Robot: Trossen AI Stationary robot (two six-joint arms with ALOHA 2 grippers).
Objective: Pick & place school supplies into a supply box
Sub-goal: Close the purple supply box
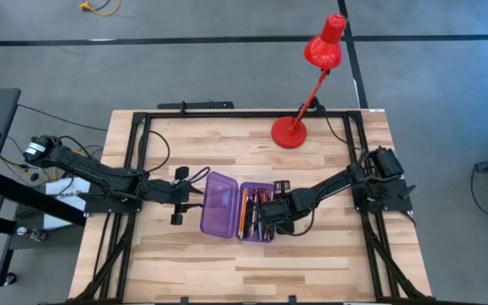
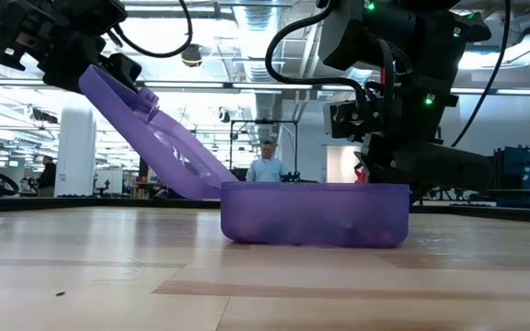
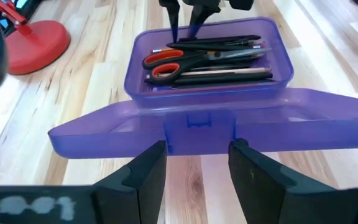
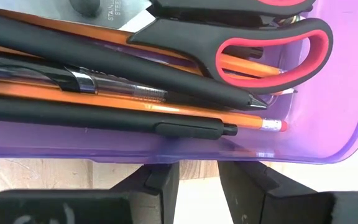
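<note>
The purple supply box (image 1: 257, 212) stands mid-table, its lid (image 1: 219, 203) swung toward the left and raised on a slant (image 2: 150, 138). In its tray (image 3: 210, 62) lie red-handled scissors (image 4: 260, 43), black pens (image 4: 104, 118) and orange pencils (image 4: 222, 116). My left gripper (image 3: 197, 152) is at the lid's free edge and part open around it. My right gripper (image 1: 267, 216) hangs over the tray with fingers pointing down, a little open and with nothing between them (image 4: 199, 171); it shows above the tray's far wall (image 3: 185, 22) in the left wrist view. My left gripper holds the lid by the latch tab (image 3: 197, 127) in the middle of its free edge, one finger (image 3: 154, 162) on each side of the tab. It comes from the table's left. The lid is lifted off the table and slants up from the hinge (image 2: 219, 188).
A red desk lamp (image 1: 299, 127) stands at the table's far edge, its head leaning past it. A black frame (image 1: 142, 152) borders the tabletop. Bare wood (image 1: 252, 263) lies in front of the box. A person (image 2: 267, 167) stands far behind the table.
</note>
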